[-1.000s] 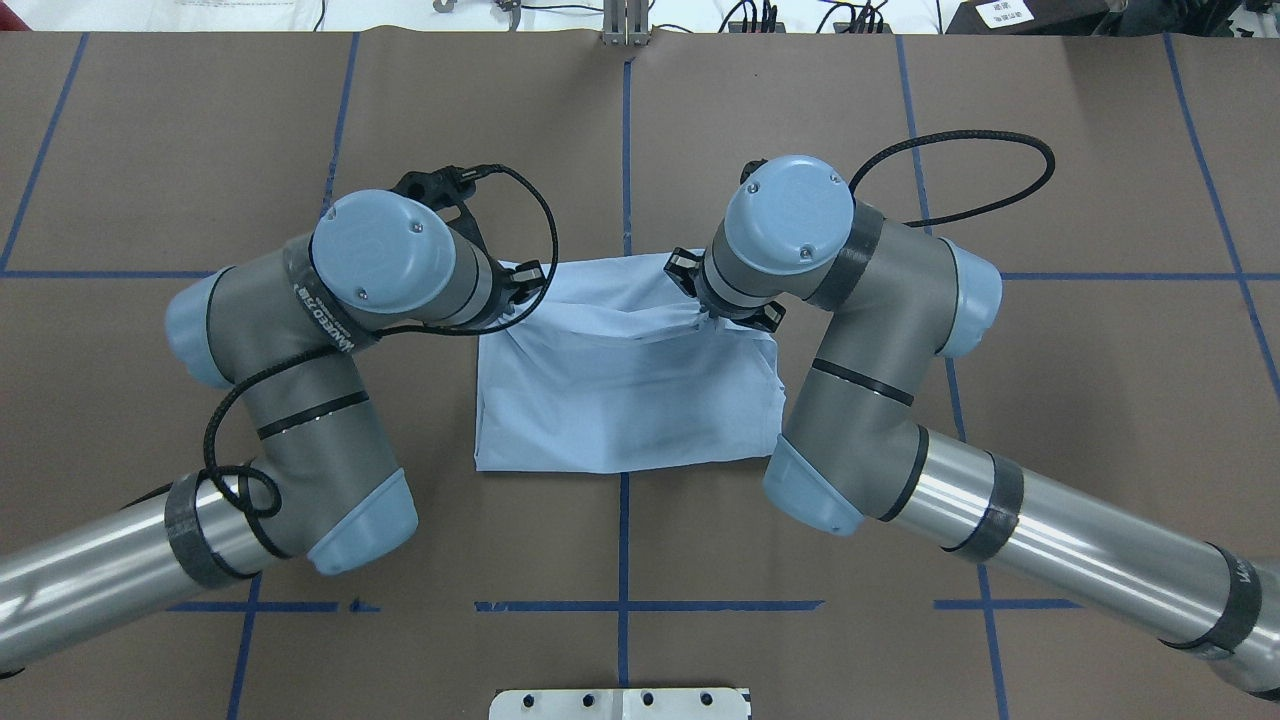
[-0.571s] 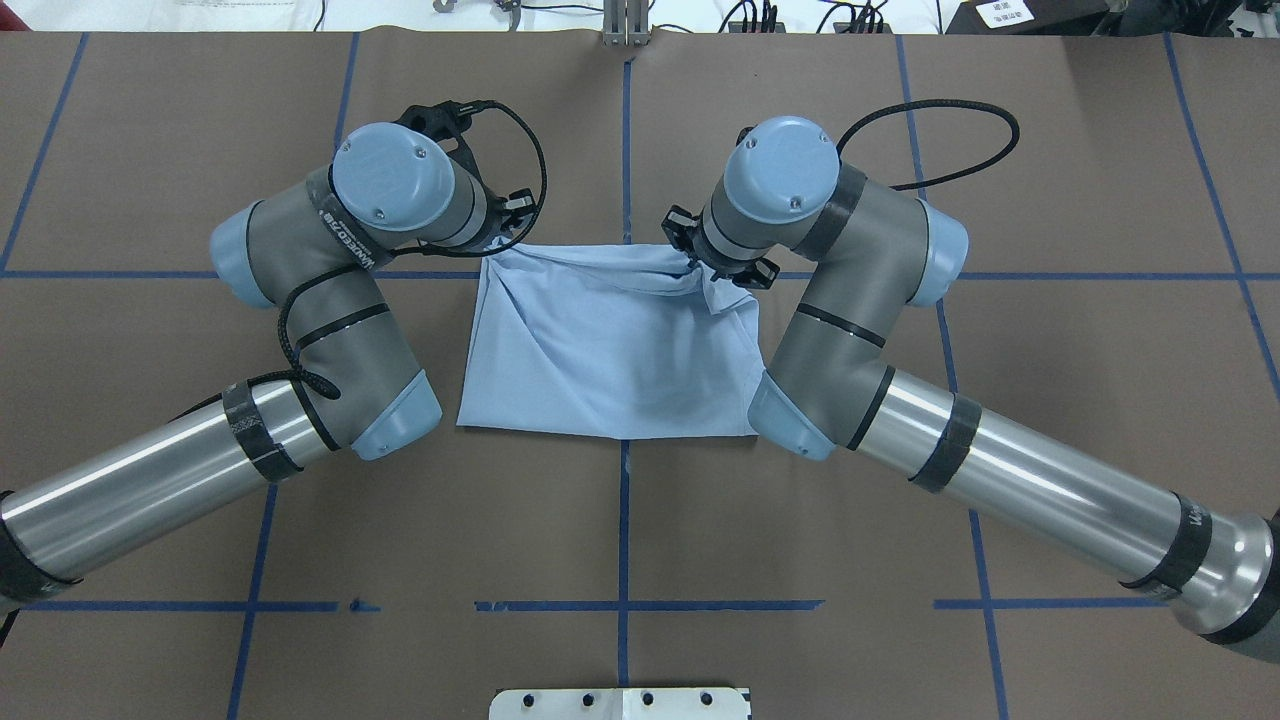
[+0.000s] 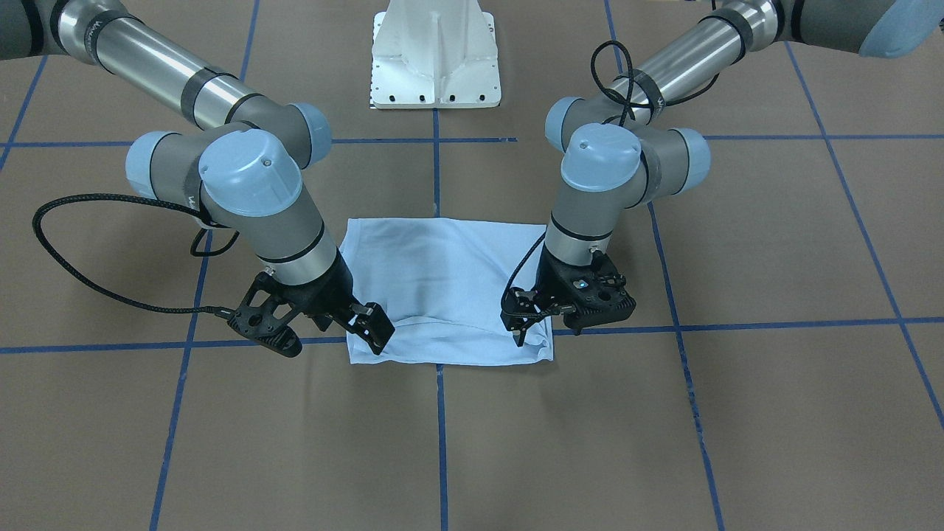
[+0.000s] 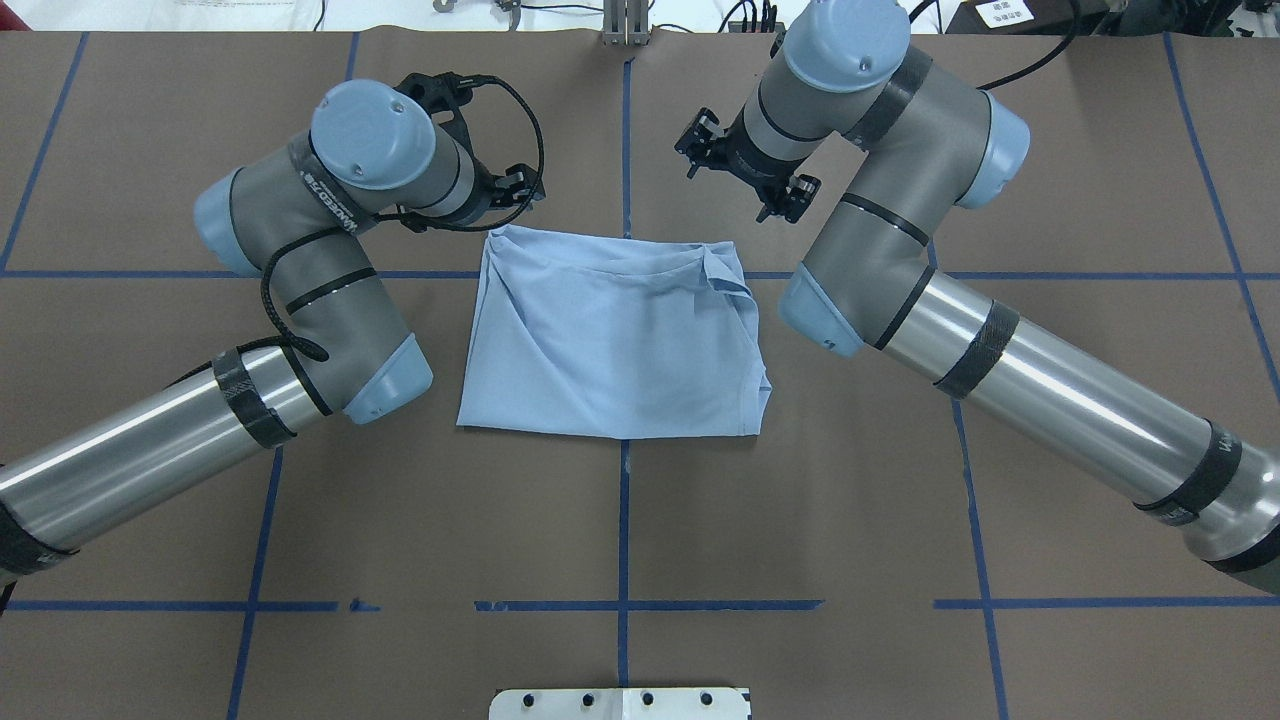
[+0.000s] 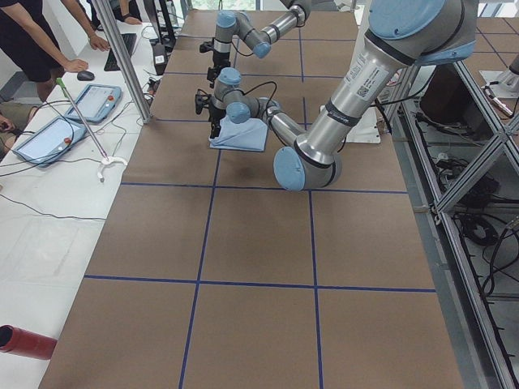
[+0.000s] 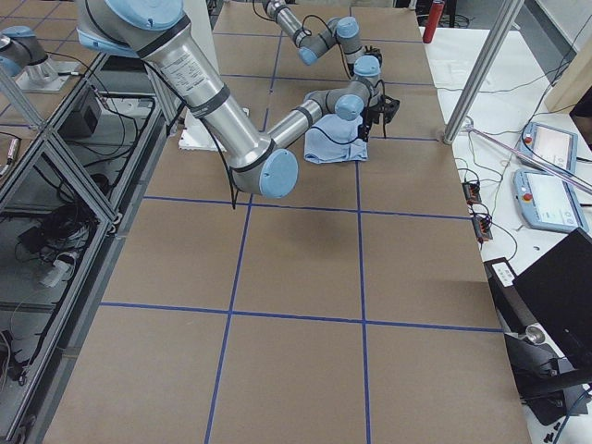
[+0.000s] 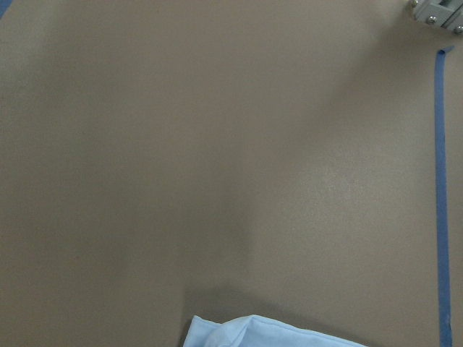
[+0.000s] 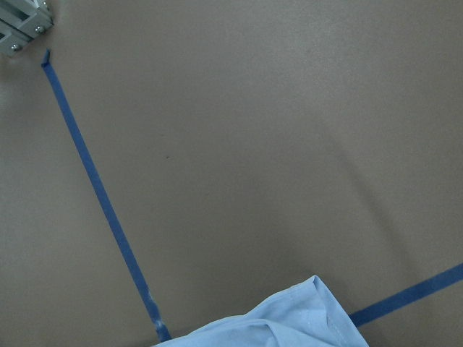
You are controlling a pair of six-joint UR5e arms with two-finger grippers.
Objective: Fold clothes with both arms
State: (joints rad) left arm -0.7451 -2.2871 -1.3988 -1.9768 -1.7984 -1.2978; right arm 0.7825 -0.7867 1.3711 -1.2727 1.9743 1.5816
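The pale light-blue T-shirt (image 4: 610, 340) lies folded into a rough rectangle on the brown table, print hidden, with its far edge a little rumpled (image 3: 442, 287). My left gripper (image 4: 522, 188) hangs just beyond the shirt's far left corner, open and empty; in the front-facing view it hovers over that corner (image 3: 522, 318). My right gripper (image 4: 745, 170) is past the far right corner, raised, open and holding nothing (image 3: 371, 324). Each wrist view shows only a shirt corner at its bottom edge (image 7: 268, 334) (image 8: 282, 325) and bare table.
Blue tape lines (image 4: 624, 130) grid the brown table. The white pedestal base (image 3: 435, 59) stands at the robot's side. Both arms' elbows flank the shirt (image 4: 385, 385) (image 4: 815, 310). A person and tablets (image 5: 49, 121) are at a side bench.
Both grippers carried the shirt's edge towards the table's far side, let it go and pulled away. The shirt now lies flat, free of both.
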